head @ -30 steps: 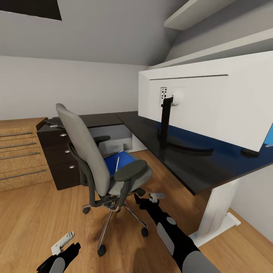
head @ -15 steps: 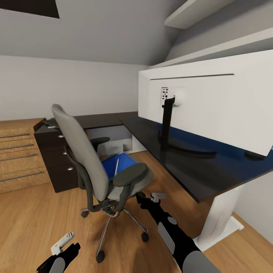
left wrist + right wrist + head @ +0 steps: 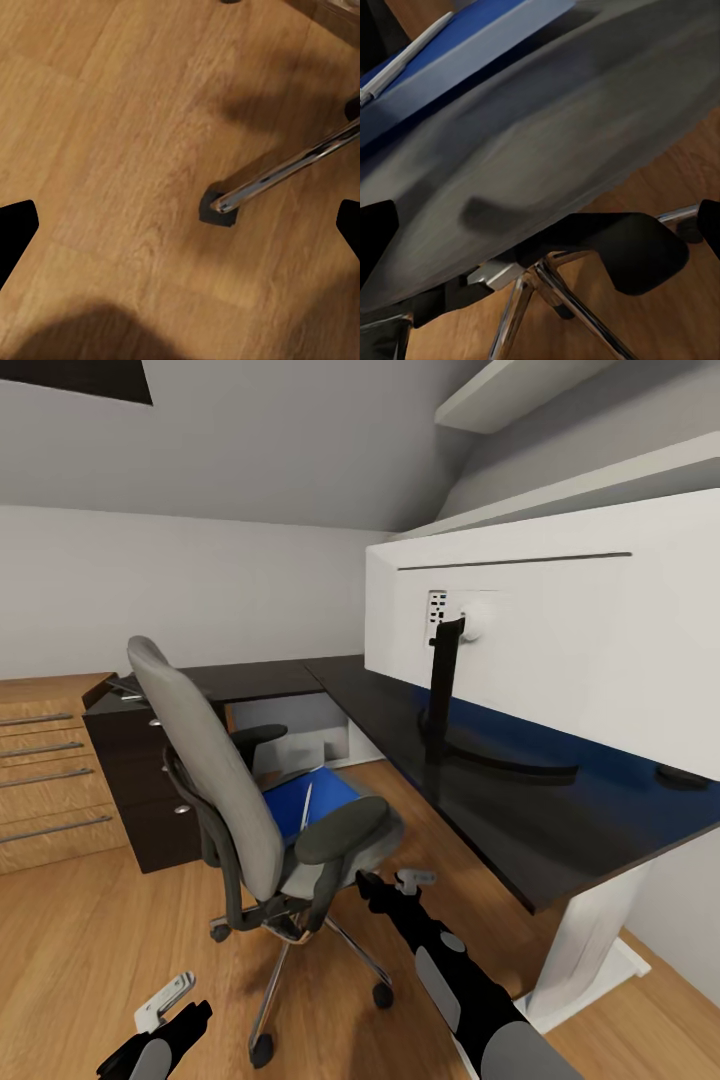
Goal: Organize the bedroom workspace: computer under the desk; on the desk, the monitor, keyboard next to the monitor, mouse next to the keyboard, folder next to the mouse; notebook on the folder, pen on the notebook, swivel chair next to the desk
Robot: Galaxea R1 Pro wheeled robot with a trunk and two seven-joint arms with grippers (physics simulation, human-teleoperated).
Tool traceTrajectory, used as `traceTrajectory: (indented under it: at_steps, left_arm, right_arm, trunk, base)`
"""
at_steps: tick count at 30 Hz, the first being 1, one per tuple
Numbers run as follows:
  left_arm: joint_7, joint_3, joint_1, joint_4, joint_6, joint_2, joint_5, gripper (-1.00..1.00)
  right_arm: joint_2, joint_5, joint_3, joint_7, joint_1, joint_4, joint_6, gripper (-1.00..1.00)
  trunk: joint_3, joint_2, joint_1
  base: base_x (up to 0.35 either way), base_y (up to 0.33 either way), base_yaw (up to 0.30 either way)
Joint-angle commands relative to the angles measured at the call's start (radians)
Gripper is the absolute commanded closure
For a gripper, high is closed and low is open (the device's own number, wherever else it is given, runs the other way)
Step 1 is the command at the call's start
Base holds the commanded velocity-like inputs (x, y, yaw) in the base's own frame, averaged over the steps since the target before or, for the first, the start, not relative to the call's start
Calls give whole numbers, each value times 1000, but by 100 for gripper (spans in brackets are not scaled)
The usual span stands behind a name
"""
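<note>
The grey swivel chair [image 3: 205, 765] stands on the floor in front of the black desk [image 3: 480, 800]. The blue folder [image 3: 312, 800] lies on its seat, with the pen [image 3: 308, 807] on top. The monitor [image 3: 560, 650] stands on the desk with its white back towards me. The keyboard [image 3: 122, 686] lies at the desk's far left end. A light grey box [image 3: 300, 750], the computer by its look, sits under the desk. My right gripper [image 3: 400, 880] is open just short of the seat's edge [image 3: 547, 135]. My left gripper [image 3: 165, 1000] hangs open over the floor by a chair caster [image 3: 220, 208]. The notebook and mouse are hidden.
A dark drawer unit [image 3: 130, 790] stands under the desk's left end, next to a light wood dresser [image 3: 40, 770]. White shelves [image 3: 560, 450] hang above the monitor. The desk's white leg [image 3: 585, 940] stands close to my right arm. Wood floor [image 3: 80, 940] spreads left of the chair.
The whole view has shifted, so the camera has moved nearer the chair and desk. Both grippers keep the same place in the picture, both open.
</note>
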Motion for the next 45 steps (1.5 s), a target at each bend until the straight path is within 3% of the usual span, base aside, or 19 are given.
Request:
traceTrajectory:
  at_steps: [1,19,26,32,45]
  left_arm:
    - [6,1,0,-2,3,-1,9,-100]
    - [13,2,0,-1,3,-1,10,-100]
    - [16,2,0,-1,2,-1,9,-100]
    - [18,2,0,1,2,-1,8,-100]
    - [18,3,0,8,2,0,9,-100]
  right_arm:
    - [0,-10,1,4,-1,2,-4,-100]
    - [0,-3,26,11,-1,2,-3,-100]
    - [0,0,91,12,-1,2,-2,-100]
    - [0,3,195,7,-1,2,-1,-100]
    - [0,3,222,3,-1,2,-1,-100]
  trunk:
    - [-1,0,0]
    - [-1,0,0]
    - [-1,0,0]
    - [-1,0,0]
    - [-1,0,0]
  base:
    - [17,0,0]
    - [4,0,0]
    - [0,0,0]
    - [0,0,0]
    - [0,82,24]
